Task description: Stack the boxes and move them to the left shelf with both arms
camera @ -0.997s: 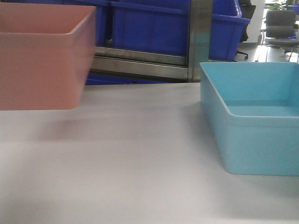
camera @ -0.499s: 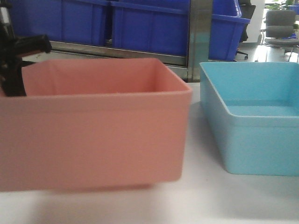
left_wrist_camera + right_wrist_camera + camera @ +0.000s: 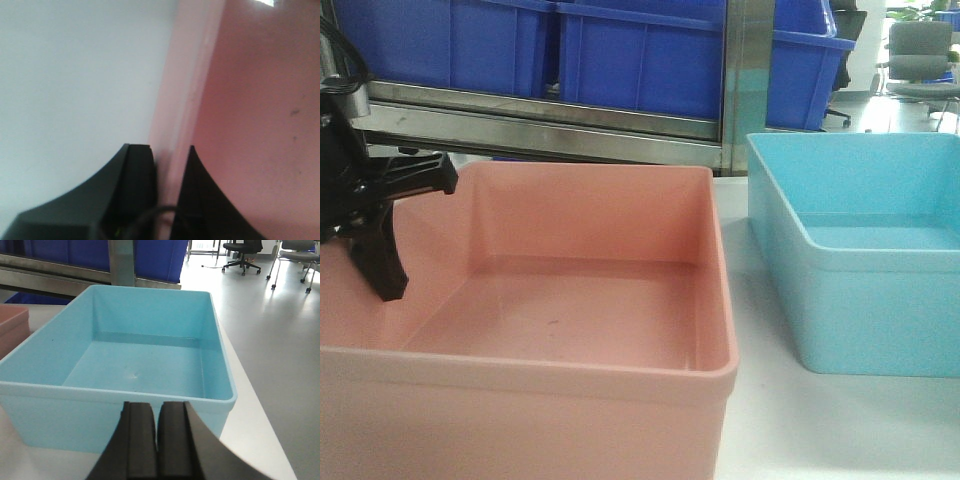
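The salmon pink bin [image 3: 570,330] fills the lower left of the front view, open top towards me. My left gripper [image 3: 375,250] is shut on its left wall, one finger inside and one outside. In the left wrist view the jaws [image 3: 165,147] straddle that pink wall [image 3: 192,85]. The light blue bin [image 3: 880,300] stands on the table at the right, apart from the pink one. My right gripper [image 3: 157,405] is shut and empty, just before the near wall of the blue bin [image 3: 120,390]. A corner of the pink bin [image 3: 12,325] shows at the left.
A stainless-steel rack rail [image 3: 620,135] and post [image 3: 748,80] stand behind the white table [image 3: 800,430], carrying dark blue bins [image 3: 640,60]. No rollers show. Office chairs [image 3: 920,55] stand on the floor at the far right.
The pink bin, held high at the far left one second ago, has come rightwards and down. It now sits low and close, its inside in view, with the left gripper on its wall.
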Action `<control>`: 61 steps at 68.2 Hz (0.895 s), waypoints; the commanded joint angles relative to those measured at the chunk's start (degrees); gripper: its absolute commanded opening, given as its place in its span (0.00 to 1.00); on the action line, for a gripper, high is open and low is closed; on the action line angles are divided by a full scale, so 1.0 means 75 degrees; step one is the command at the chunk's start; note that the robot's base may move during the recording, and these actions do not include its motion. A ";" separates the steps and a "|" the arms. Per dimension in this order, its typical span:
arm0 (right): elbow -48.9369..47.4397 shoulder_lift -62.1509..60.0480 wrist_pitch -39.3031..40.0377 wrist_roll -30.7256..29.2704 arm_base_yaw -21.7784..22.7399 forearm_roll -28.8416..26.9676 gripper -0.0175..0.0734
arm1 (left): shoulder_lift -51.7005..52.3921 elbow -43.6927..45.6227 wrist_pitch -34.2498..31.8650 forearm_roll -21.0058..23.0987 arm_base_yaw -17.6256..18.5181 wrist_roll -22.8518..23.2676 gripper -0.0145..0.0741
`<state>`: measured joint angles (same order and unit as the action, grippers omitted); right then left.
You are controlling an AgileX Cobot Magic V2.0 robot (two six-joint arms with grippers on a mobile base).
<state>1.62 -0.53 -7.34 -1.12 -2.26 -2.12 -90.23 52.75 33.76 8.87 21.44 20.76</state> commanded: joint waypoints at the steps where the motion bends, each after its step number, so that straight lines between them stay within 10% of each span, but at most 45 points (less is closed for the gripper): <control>1: -0.0134 -0.0164 0.0733 -0.0022 0.0039 -0.0002 0.25 | 0.0282 0.0209 -0.0588 0.0217 0.0044 0.0346 0.16; 48: -0.0134 -0.0164 0.0733 -0.0022 0.0039 -0.0002 0.25 | 0.0282 0.0209 -0.0025 -0.0795 -0.0261 0.0484 0.17; 61: -0.0134 -0.0164 0.0733 -0.0022 0.0039 -0.0002 0.25 | 0.0282 0.0209 0.0086 -0.0907 -0.0261 0.0182 0.35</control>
<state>1.62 -0.53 -7.34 -1.12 -2.26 -2.12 -90.23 52.75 35.39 2.13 19.67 22.90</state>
